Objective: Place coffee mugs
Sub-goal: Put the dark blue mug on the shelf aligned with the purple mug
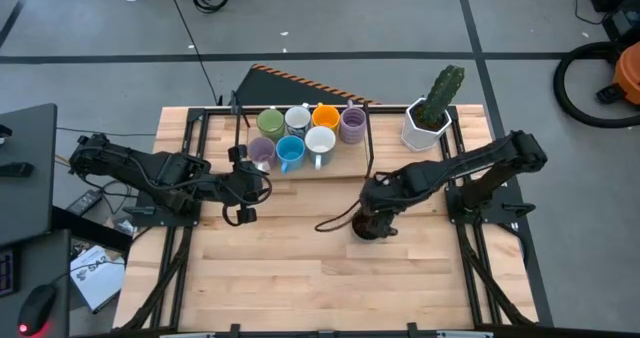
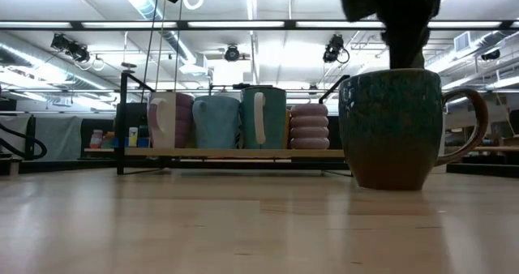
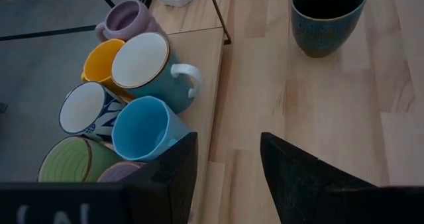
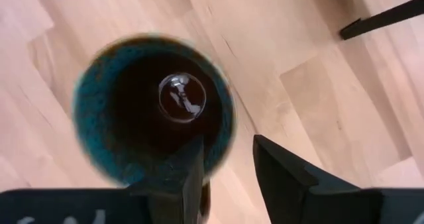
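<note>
I count 7 mugs grouped on the low rack [image 1: 345, 168] at the far side of the table [image 1: 300, 278]: a green mug [image 1: 270, 124], a white mug [image 1: 297, 119], an orange mug [image 1: 325, 116], a ribbed lavender mug [image 1: 353, 124], a second lavender mug [image 1: 261, 152], a blue mug [image 1: 290, 153] and another white mug [image 1: 320, 144]. That part of the job looks done to me.

The 1 left out is the dark brown mug [image 2: 399, 130], standing upright on the bare wood, well apart from the rack. My right gripper [image 4: 226, 159] hangs directly over it; in the right wrist view 1 finger sits over the rim nearest the wrist and the other just outside the wall, so the rim lies between them. The fingers are spread with a clear gap, and I see no pad pressing the ceramic, so I read the mug as released rather than grasped, though the steep downward angle makes contact at the rim hard to rule out.

My left gripper [image 3: 228, 168] waits beside the rack with its fingers parted and nothing between them; the blue mug and the second lavender mug lie just off its 1 finger, and the dark brown mug is far ahead of the tips.

By my estimate, 7 of 8 are placed and this last 1 remains to join them.
</note>
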### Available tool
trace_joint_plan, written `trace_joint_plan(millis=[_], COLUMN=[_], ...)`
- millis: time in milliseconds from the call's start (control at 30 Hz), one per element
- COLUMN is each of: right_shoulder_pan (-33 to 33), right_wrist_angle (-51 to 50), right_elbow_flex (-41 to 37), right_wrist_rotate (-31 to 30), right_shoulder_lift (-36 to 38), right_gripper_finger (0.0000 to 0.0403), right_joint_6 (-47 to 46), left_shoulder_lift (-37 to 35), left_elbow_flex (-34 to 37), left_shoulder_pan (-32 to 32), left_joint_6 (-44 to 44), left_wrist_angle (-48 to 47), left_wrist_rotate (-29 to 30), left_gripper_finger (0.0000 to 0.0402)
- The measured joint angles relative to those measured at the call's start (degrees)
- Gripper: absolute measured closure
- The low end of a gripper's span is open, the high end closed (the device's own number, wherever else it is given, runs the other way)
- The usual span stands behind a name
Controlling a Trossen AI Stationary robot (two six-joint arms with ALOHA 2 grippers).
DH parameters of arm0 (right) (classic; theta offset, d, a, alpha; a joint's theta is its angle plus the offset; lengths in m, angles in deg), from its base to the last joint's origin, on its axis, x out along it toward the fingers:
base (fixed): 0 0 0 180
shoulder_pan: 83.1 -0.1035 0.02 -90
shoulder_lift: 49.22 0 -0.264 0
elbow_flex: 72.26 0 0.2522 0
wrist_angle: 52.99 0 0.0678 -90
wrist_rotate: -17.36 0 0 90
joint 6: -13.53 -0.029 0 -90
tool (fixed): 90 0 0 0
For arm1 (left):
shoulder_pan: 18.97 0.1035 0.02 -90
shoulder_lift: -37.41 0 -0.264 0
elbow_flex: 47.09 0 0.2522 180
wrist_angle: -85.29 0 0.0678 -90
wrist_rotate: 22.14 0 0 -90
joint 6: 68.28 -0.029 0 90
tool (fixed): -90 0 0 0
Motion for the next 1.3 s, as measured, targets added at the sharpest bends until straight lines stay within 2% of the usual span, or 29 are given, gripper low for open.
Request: trace_joint_plan(millis=[167, 300, 667, 1133, 1300], right_shoulder_pan=[-3.77, -6.94, -10.92, -15.8, -16.37], right_wrist_angle=[-6.78, -10.27, -0.39, 19.94, 23.34], right_elbow_flex=[0.04, -0.43, -10.34, -13.13, -13.13], right_wrist_rotate=[-5.72, -6.8, -2.39, 0.7, 0.7], right_shoulder_lift=[1.95, 2.02, 1.97, 1.96, 1.96], right_gripper_finger=[0.0267, 0.027, 0.0276, 0.0282, 0.0282], right_joint_6=[-5.27, -9.56, -18.64, -25.89, -26.84], left_shoulder_lift=[0.0, 0.0, -0.02, -0.02, -0.02], left_elbow_flex=[0.02, 0.02, 0.04, 0.04, 0.04], left_shoulder_pan=[0.0, 0.0, 0.0, -0.02, -0.02], left_joint_6=[0.11, 0.11, 0.02, 0.02, -0.02], left_wrist_angle=[0.0, 0.07, 1.62, 1.62, 1.62], left_wrist_rotate=[-0.01, -0.02, -0.04, -0.04, -0.04], left_gripper_finger=[0.023, 0.023, 0.023, 0.023, 0.023])
